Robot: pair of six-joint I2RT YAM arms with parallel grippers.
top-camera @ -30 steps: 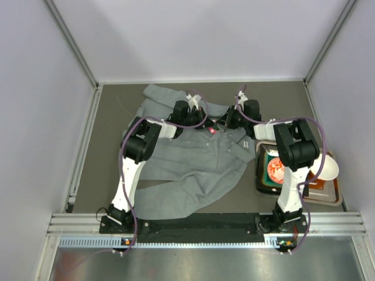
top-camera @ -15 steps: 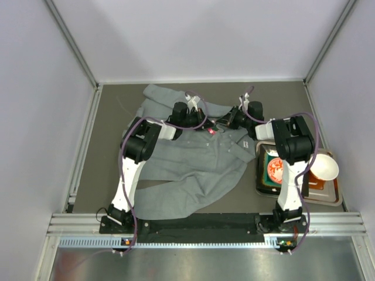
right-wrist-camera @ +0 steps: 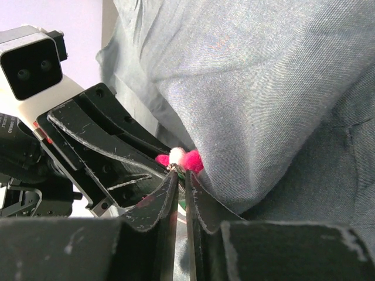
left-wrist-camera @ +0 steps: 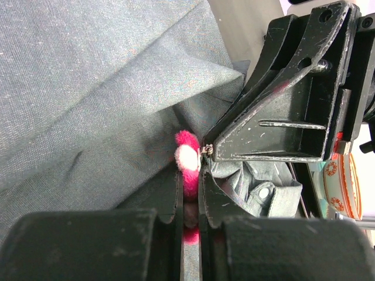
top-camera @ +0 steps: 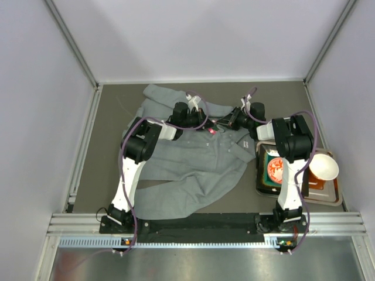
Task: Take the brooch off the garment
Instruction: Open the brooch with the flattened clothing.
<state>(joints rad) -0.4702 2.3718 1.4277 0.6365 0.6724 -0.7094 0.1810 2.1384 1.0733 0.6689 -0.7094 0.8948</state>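
Observation:
The grey garment (top-camera: 193,170) lies rumpled across the table. The pink brooch (top-camera: 212,130) sits near its collar, between both grippers. In the left wrist view my left gripper (left-wrist-camera: 188,175) is shut on the brooch (left-wrist-camera: 186,153), with pink fluff squeezed between its jaws against the garment (left-wrist-camera: 88,88). In the right wrist view my right gripper (right-wrist-camera: 179,174) is pinched almost together on the small metal clasp at the brooch (right-wrist-camera: 183,158), under a fold of garment (right-wrist-camera: 263,88). From above, the left gripper (top-camera: 206,123) and the right gripper (top-camera: 222,124) meet tip to tip.
A tray (top-camera: 337,200) stands at the right with a white bowl (top-camera: 324,168) and a green packet with an orange disc (top-camera: 274,170). A shirt button (left-wrist-camera: 263,192) shows beside the left jaws. Enclosure walls ring the table.
The right arm's elbow has swung a little to the left, uncovering more of the white bowl. Both grippers stay at the brooch, and the left arm has held still.

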